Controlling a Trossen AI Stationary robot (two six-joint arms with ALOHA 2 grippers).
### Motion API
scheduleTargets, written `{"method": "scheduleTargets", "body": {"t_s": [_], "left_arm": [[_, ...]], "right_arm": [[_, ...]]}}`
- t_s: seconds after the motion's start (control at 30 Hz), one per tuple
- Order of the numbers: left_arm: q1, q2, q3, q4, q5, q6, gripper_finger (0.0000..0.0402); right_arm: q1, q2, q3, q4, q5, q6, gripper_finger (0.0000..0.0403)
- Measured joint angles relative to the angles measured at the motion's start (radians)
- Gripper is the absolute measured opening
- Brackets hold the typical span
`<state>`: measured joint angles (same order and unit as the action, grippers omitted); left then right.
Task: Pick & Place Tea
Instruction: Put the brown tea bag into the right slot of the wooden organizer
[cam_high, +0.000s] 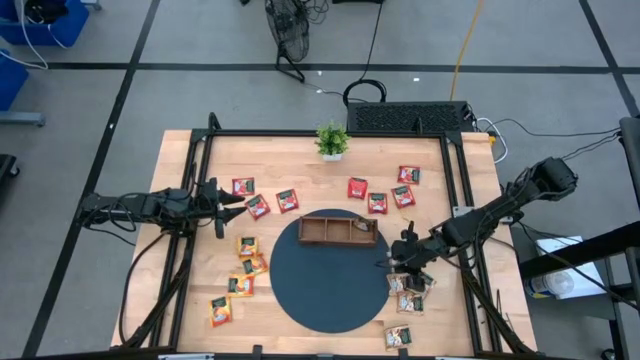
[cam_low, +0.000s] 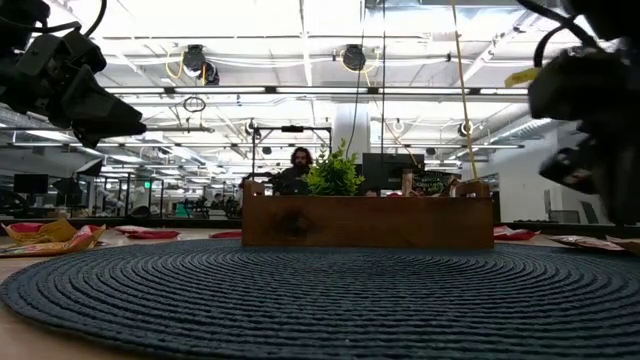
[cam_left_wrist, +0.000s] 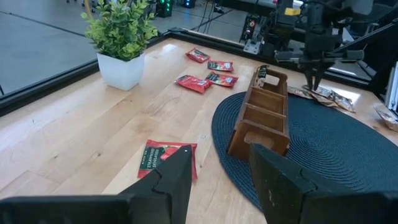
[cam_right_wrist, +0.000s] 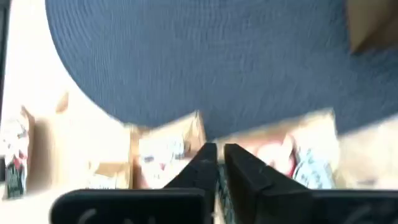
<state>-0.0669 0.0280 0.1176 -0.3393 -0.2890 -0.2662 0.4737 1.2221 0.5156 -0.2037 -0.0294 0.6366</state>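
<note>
Tea sachets: scattered flat on the wooden table (cam_high: 180, 150) around the dark round mat (cam_high: 335, 290). Pale green-white ones (cam_high: 407, 292) lie bunched at the mat's right edge, with one more (cam_high: 399, 337) near the table's front edge.
Red sachets: two groups on the far half of the table, one on the left (cam_high: 258, 205) and one on the right (cam_high: 378, 203).
Yellow-orange sachets: a loose cluster (cam_high: 247, 264) off the mat's left side.
My right gripper (cam_high: 405, 262): down over the pale sachets at the mat's right edge. In my right wrist view my fingers (cam_right_wrist: 239, 171) are drawn almost together above a pale sachet (cam_right_wrist: 165, 152); I cannot tell whether they have pinched one.
My left gripper (cam_high: 228, 206): hanging above the left side of the table near the left red sachets, fingers (cam_left_wrist: 280, 186) parted, nothing between them.
Tray: the brown three-compartment tray (cam_high: 338, 229) sits on the far part of the mat.
Plant: a small green potted plant (cam_high: 332, 141) stands at the table's far edge.
</note>
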Motion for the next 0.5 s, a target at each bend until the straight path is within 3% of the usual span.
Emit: {"method": "scheduleTargets", "body": {"t_s": [0.33,0.5], "left_arm": [[0.0,0.0,0.0,0.0,0.0,0.0,0.0161],[0.0,0.0,0.0,0.0,0.0,0.0,0.0161]], "right_arm": [[0.018,0.003,0.0,-0.229,0.031,0.187,0.0001],[0.019,0.002,0.003,-0.327,0.136,0.243,0.0]]}}
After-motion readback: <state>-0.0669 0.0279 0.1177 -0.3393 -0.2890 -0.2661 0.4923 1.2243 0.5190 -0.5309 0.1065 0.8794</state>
